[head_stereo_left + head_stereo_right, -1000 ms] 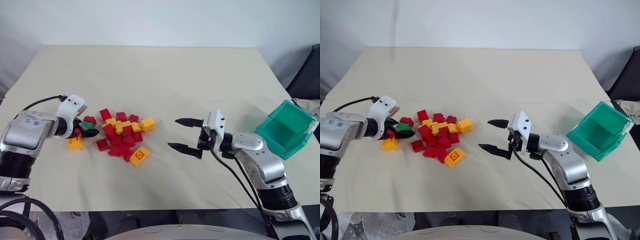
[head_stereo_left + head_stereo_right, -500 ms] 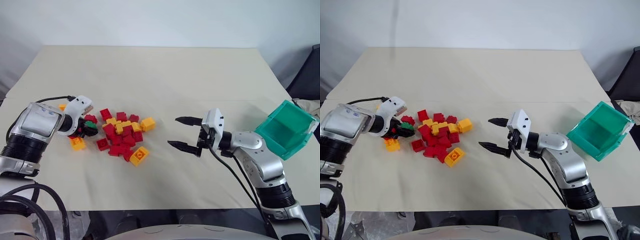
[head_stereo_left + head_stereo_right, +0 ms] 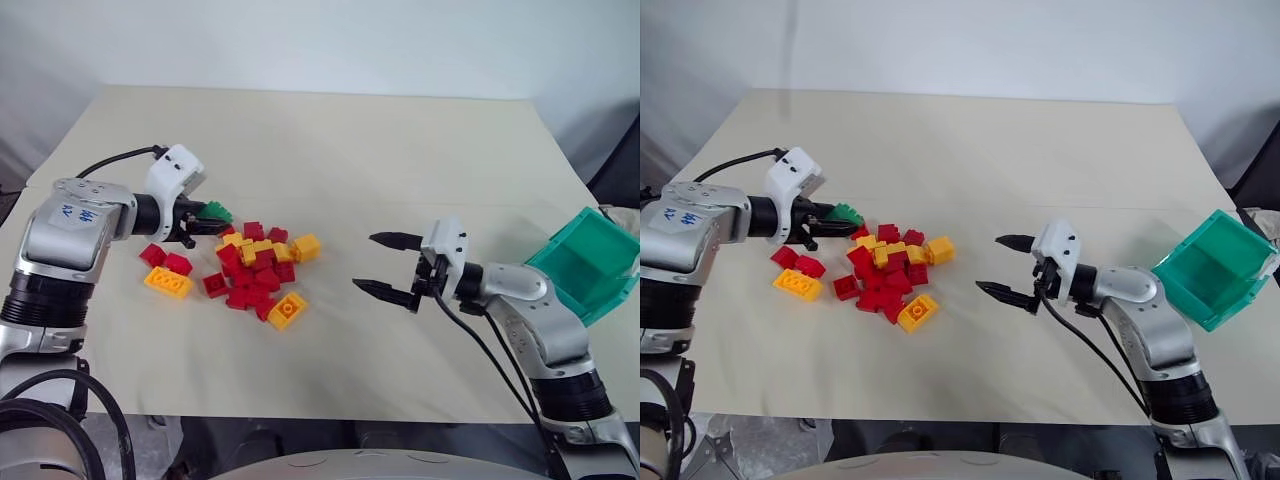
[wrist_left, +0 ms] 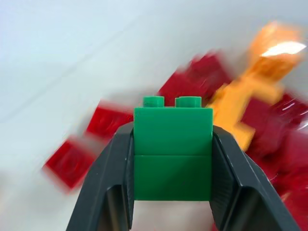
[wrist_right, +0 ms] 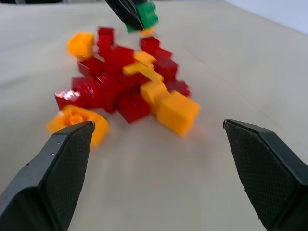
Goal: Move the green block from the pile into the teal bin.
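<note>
My left gripper (image 3: 208, 221) is shut on the green block (image 3: 215, 212), holding it lifted above the left side of the pile (image 3: 252, 270) of red and yellow-orange bricks. Between the two black fingers (image 4: 109, 185) the green block (image 4: 173, 154) sits studs outward. The right gripper (image 3: 385, 263) stands open to the right of the pile, nothing between its fingers, and the held green block (image 5: 145, 16) appears beyond the pile (image 5: 122, 91) from that wrist. The teal bin (image 3: 587, 263) lies tipped at the table's right edge, its opening facing the middle.
A yellow-orange flat brick (image 3: 168, 283) and two red bricks (image 3: 165, 259) lie apart on the pile's left. Another yellow-orange brick (image 3: 287, 310) lies at the pile's front. The cream table (image 3: 330, 150) stretches bare behind the pile.
My left gripper closed on the green block at the pile's left edge and lifted it up and to the right. The right gripper stayed open and shifted slightly right. The camera shifted.
</note>
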Available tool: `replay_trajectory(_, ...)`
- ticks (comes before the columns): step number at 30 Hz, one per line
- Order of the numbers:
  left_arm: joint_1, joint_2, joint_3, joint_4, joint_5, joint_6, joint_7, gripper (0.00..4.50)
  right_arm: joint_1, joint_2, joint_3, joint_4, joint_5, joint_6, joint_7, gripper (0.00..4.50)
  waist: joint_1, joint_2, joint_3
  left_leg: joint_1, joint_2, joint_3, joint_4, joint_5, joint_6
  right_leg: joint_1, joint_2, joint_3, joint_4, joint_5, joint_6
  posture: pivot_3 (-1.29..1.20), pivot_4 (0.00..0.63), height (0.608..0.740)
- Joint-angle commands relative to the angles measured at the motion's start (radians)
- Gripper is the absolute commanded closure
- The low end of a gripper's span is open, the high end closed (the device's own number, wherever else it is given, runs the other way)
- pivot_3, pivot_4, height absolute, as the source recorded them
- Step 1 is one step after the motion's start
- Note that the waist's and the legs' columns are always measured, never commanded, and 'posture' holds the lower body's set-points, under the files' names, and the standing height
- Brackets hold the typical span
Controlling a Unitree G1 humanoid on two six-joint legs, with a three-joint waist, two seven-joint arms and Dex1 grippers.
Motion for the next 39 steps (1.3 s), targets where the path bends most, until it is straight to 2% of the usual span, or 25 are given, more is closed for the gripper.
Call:
replay_trajectory(1,-0.004,-0.080,-0.006,-0.092,-0.036,-0.014,0.007,2.98,0.027,-0.048,-0.092,-0.043,0.036,0.022,-0.012,0.00,0.005,0.001,0.000,-0.001,0.000,0.000,0.002,0.000,0.000,0.000,0.000,0.000,0.000,0.001,0.001,0.00,0.150,0.740)
replay_trajectory(4,-0.010,-0.199,-0.086,-0.112,-0.033,-0.042,0.008,2.98,0.088,-0.117,-0.183,-0.031,0.057,0.032,0.014,0.00,0.015,0.001,0.001,-0.004,-0.001,0.000,0.007,-0.001,0.001,0.000,0.000,0.002,-0.001,0.003,0.006,0.00,0.150,0.740)
replay_trajectory(8,-0.014,-0.281,-0.167,-0.071,0.000,-0.086,-0.003,2.98,0.152,-0.164,-0.241,-0.039,0.083,0.046,0.031,0.00,0.019,0.001,0.001,-0.006,-0.003,0.000,0.009,0.000,0.002,0.000,0.000,0.004,-0.005,0.005,0.008,0.00,0.150,0.740)
replay_trajectory(13,-0.087,-0.464,-0.268,0.108,0.024,-0.195,-0.050,2.98,0.199,-0.166,-0.286,-0.050,0.072,0.022,-0.009,0.00,0.016,0.003,0.002,-0.005,-0.004,0.000,0.009,0.000,0.004,0.000,0.001,0.006,-0.006,0.005,0.008,0.00,0.150,0.740)
replay_trajectory(15,-0.121,-0.507,-0.277,0.193,0.026,-0.221,-0.081,2.24,0.205,-0.159,-0.283,-0.068,0.074,0.024,-0.024,0.00,0.016,0.004,0.002,-0.005,-0.005,0.000,0.009,0.001,0.005,0.000,0.001,0.007,-0.006,0.005,0.009,0.00,0.150,0.740)
replay_trajectory(19,-0.168,-0.533,-0.235,0.301,0.001,-0.251,-0.138,1.13,0.218,-0.153,-0.287,-0.096,0.083,0.034,-0.049,0.00,0.011,0.005,0.003,-0.004,-0.005,0.000,0.009,0.001,0.005,0.000,0.002,0.009,-0.005,0.005,0.009,0.00,0.150,0.740)
replay_trajectory(23,-0.172,-0.489,-0.220,0.315,0.080,-0.414,-0.108,0.02,0.238,-0.162,-0.304,-0.107,0.091,0.042,-0.058,0.00,0.014,0.005,0.003,-0.004,-0.005,0.000,0.009,0.001,0.006,0.000,0.001,0.009,-0.005,0.005,0.009,0.00,0.150,0.740)
replay_trajectory(26,-0.148,-0.448,-0.202,0.282,0.096,-0.459,-0.117,0.02,0.248,-0.171,-0.311,-0.111,0.095,0.047,-0.060,0.00,0.017,0.005,0.003,-0.004,-0.005,0.000,0.009,0.001,0.006,0.000,0.001,0.010,-0.006,0.006,0.010,0.00,0.150,0.740)
replay_trajectory(28,-0.085,-0.374,-0.153,0.204,0.075,-0.482,-0.146,0.02,0.245,-0.183,-0.320,-0.091,0.096,0.044,-0.047,0.00,0.013,0.005,0.003,-0.004,-0.006,0.000,0.009,0.001,0.006,0.000,0.001,0.010,-0.006,0.006,0.010,0.00,0.150,0.740)
replay_trajectory(30,-0.044,-0.343,-0.142,0.159,0.062,-0.489,-0.174,0.02,0.231,-0.190,-0.313,-0.070,0.091,0.040,-0.040,0.00,0.011,0.005,0.003,-0.004,-0.005,0.000,0.008,0.000,0.006,0.000,0.001,0.011,-0.005,0.006,0.010,0.00,0.150,0.740)
replay_trajectory(36,-0.022,-0.371,-0.156,0.089,0.047,-0.474,-0.207,0.02,0.166,-0.175,-0.269,-0.037,0.081,0.036,-0.044,0.00,0.029,0.005,0.003,-0.005,-0.009,0.000,0.010,0.002,0.008,0.000,-0.001,0.012,-0.005,0.007,0.012,0.00,0.150,0.740)
replay_trajectory(39,-0.013,-0.366,-0.229,0.104,0.170,-0.622,-0.179,0.02,0.157,-0.174,-0.259,-0.028,0.076,0.029,-0.041,0.00,0.031,0.005,0.003,-0.005,-0.010,0.000,0.010,0.001,0.008,0.000,-0.002,0.012,-0.006,0.007,0.013,0.00,0.150,0.740)
